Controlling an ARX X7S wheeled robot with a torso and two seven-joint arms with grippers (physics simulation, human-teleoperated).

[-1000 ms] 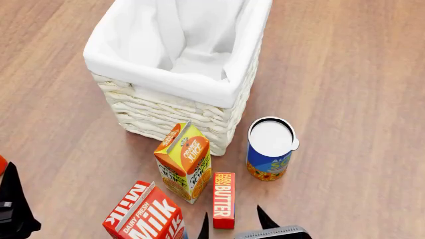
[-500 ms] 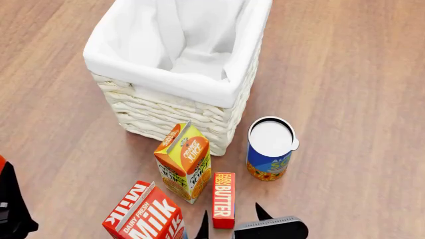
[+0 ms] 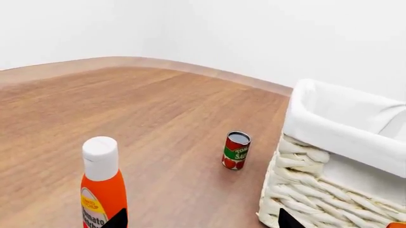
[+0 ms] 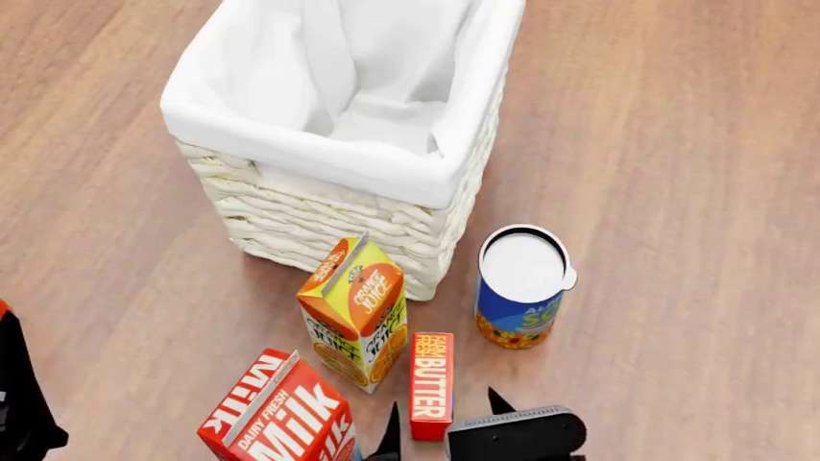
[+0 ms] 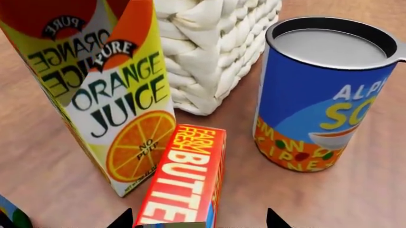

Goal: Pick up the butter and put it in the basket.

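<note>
The butter (image 4: 432, 382) is a slim red box lying flat on the wooden floor, between the orange juice carton and the soup can. My right gripper (image 4: 444, 421) is open, with its two black fingertips on either side of the butter's near end (image 5: 184, 175); they are not closed on it. The basket (image 4: 321, 154), white wicker with a cloth liner, stands just beyond the cartons. My left gripper (image 3: 201, 221) is open and holds nothing. It hangs low well away from the basket, and only a dark part of that arm (image 4: 19, 403) shows in the head view.
An orange juice carton (image 4: 356, 312) stands right beside the butter, with a red milk carton (image 4: 279, 413) nearer me. A blue soup can (image 4: 519, 288) stands on the butter's other side. A tomato sauce can (image 3: 236, 150) and an orange ketchup bottle (image 3: 102, 190) stand by the left gripper.
My right gripper has crept forward, so its fingertips now flank the butter's near end. The left arm has slipped a little lower at the edge of the head view.
</note>
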